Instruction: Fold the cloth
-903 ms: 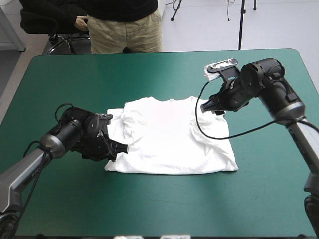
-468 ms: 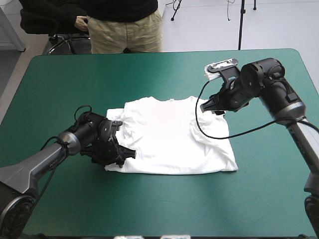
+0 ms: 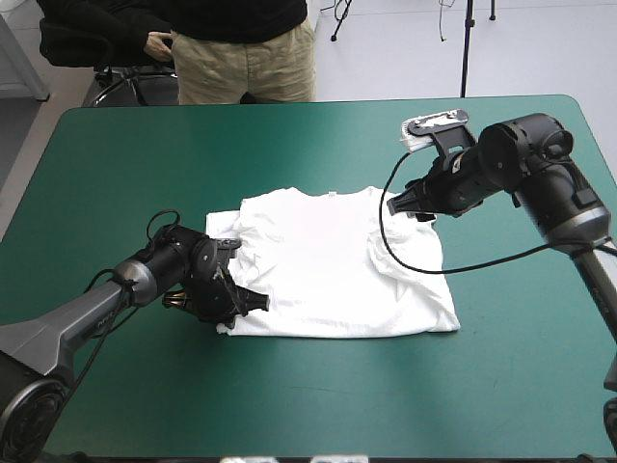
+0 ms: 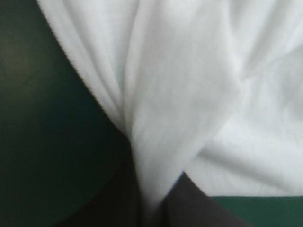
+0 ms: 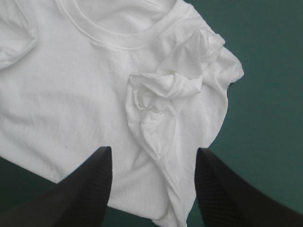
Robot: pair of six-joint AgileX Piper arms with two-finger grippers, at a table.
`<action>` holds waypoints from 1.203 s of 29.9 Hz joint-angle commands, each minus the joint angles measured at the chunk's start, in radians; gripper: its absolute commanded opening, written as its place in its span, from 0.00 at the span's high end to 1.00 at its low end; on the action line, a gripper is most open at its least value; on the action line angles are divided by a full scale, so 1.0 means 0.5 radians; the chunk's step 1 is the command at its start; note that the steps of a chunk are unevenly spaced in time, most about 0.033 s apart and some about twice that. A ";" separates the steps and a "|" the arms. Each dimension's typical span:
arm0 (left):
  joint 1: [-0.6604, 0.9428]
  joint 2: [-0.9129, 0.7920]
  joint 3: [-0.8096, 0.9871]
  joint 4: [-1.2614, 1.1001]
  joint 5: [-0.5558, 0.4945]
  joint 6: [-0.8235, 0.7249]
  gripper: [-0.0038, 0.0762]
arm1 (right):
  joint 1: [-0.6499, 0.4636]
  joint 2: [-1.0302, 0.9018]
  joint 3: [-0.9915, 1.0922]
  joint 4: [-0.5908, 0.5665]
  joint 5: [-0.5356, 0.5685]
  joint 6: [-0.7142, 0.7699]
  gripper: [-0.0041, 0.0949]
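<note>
Over on the left, the left gripper sits low at the T-shirt's near-left corner. The wrist view settles it: the black fingers are all but closed, with a fold of white cloth pinched between them. The T-shirt lies spread mid-table on the teal-green cover, collar toward the far edge, hem toward the near one, and a little bunched where it's held.

Across to the right, the right gripper hangs just over the right shoulder, fingers wide apart and holding nothing. Under and ahead of it the right sleeve is scrunched into a wrinkled knot.

Handling call: this looks like light, limp fabric with no stiffness. It'll likely sag and drag rather than hold a line, and thin layers could slip out of a shallow pinch. Corners and seams look like the best grips. The near-left corner is taken, and I'd want the right gripper to bite the shoulder seam or side edge, not the loose knot.
</note>
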State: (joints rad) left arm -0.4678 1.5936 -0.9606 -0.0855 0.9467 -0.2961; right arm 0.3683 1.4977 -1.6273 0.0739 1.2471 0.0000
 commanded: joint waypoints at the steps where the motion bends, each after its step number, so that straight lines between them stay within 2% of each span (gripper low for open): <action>1: -0.002 -0.019 0.021 0.096 0.022 0.013 0.97 | -0.015 -0.119 -0.005 -0.057 0.003 0.013 0.46; 7: -0.002 -0.019 0.021 0.096 0.022 0.027 0.97 | -0.015 -0.160 0.405 -0.086 -0.002 0.081 0.46; 14: -0.002 -0.019 0.021 0.100 0.026 0.035 0.97 | -0.015 -0.160 0.873 -0.185 -0.167 0.255 0.46; 25: -0.002 -0.019 0.021 0.103 0.030 0.073 0.97 | -0.015 -0.144 1.375 -0.187 -0.697 0.389 0.46; 32: -0.002 -0.019 0.021 0.107 0.036 0.073 0.97 | -0.015 -0.033 1.543 -0.118 -0.770 0.406 0.46; 34: -0.002 -0.019 0.021 0.107 0.036 0.073 0.97 | -0.015 -0.015 1.555 -0.086 -0.770 0.394 0.51; 36: -0.002 -0.019 0.021 0.111 0.040 0.073 0.97 | -0.015 -0.020 1.555 -0.067 -0.770 0.383 0.68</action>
State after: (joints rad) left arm -0.4678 1.5910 -0.9563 -0.0916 0.9407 -0.2596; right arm 0.3627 1.4893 -0.8568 0.0000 0.8685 0.2044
